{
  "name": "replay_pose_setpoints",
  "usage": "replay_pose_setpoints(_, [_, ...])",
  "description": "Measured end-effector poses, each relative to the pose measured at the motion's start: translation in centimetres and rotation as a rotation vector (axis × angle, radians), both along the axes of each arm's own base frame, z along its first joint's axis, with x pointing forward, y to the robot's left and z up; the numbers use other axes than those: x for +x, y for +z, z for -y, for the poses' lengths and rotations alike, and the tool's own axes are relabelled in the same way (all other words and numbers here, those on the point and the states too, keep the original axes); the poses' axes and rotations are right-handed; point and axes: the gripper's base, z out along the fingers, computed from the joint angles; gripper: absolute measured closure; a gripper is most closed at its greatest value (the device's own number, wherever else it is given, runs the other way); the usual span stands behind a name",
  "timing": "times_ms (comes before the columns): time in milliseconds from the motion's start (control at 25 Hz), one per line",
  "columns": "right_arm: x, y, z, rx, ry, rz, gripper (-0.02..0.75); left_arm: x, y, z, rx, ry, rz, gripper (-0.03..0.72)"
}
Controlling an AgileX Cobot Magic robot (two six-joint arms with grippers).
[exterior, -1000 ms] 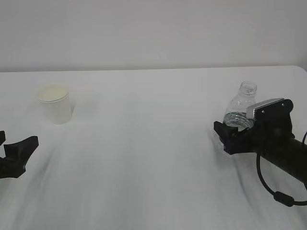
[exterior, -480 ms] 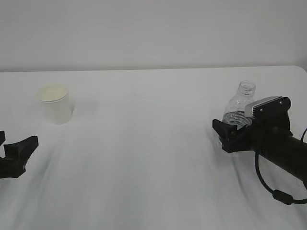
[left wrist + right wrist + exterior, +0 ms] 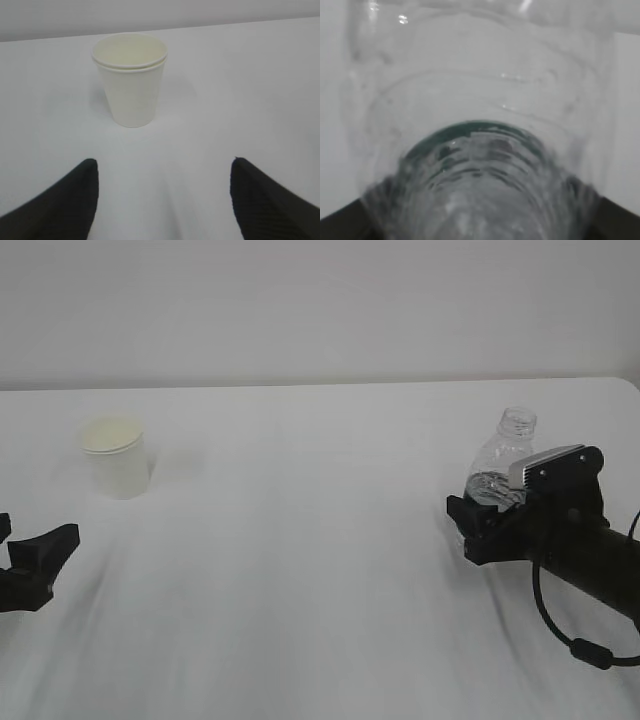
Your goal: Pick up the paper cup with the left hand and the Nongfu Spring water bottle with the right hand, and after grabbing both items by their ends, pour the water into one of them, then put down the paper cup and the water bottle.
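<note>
- White paper cup (image 3: pixel 131 82) standing ungrasped; left hand (image 3: pixel 162 200) waiting near, jaws spread wide, empty
- Right hand (image 3: pixel 487 523) flanking the Nongfu Spring water bottle (image 3: pixel 503 460); grip unconfirmed
- Lifting, pouring, setting down all remaining

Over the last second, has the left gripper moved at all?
No. In the exterior view the left gripper sits at the same spot near the table's left edge, equally far below the paper cup.

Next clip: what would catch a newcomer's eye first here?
Probably the clear water bottle at the right of the white table, with the right pincer around its lower half. Then the lone paper cup at far left, standing upright ahead of the open left pincer, untouched.
</note>
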Motion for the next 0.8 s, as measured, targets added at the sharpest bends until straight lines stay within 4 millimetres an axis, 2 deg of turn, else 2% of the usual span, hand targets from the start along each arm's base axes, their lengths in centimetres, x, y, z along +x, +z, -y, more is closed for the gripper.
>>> replay_pose_setpoints(360, [0.0, 0.1, -0.1, 0.002, 0.011, 0.006, 0.246, 0.0, 0.0, 0.0, 0.0, 0.0, 0.0, 0.099])
replay_pose_setpoints(800, [-1.6, 0.2, -0.1, 0.011, 0.021, -0.007, 0.248, 0.0, 0.0, 0.0, 0.0, 0.0, 0.0, 0.1])
